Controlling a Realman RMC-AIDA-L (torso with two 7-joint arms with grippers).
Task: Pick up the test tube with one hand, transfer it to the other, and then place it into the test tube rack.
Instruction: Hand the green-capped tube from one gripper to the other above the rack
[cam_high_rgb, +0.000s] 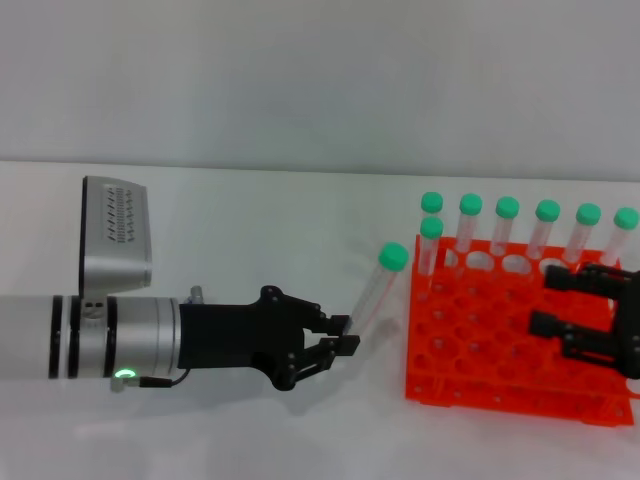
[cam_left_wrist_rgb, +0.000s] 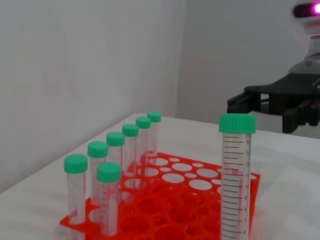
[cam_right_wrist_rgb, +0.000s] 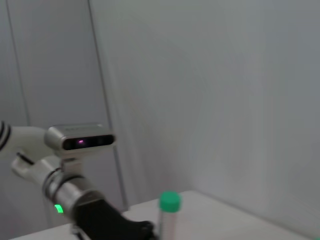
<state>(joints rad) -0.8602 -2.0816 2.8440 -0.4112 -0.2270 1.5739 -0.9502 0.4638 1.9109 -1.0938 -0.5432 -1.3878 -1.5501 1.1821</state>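
My left gripper (cam_high_rgb: 343, 336), on the silver arm with the green light, is shut on the lower end of the test tube (cam_high_rgb: 376, 288). It holds the tube tilted above the table, just left of the orange test tube rack (cam_high_rgb: 470, 350), green cap up. The left wrist view shows the held tube (cam_left_wrist_rgb: 236, 185) upright in front of the rack (cam_left_wrist_rgb: 175, 200). The right wrist view shows the tube's cap end (cam_right_wrist_rgb: 169, 212). My right gripper (cam_high_rgb: 542, 300) is open and empty over the right part of the rack, apart from the tube. It also shows in the left wrist view (cam_left_wrist_rgb: 272, 105).
Several green-capped tubes (cam_high_rgb: 506, 225) stand in the rack's back row, and one more (cam_high_rgb: 431, 240) stands at its left end. The rack sits on a white table (cam_high_rgb: 250, 220) against a pale wall. My left wrist camera housing (cam_high_rgb: 117, 232) juts up at the left.
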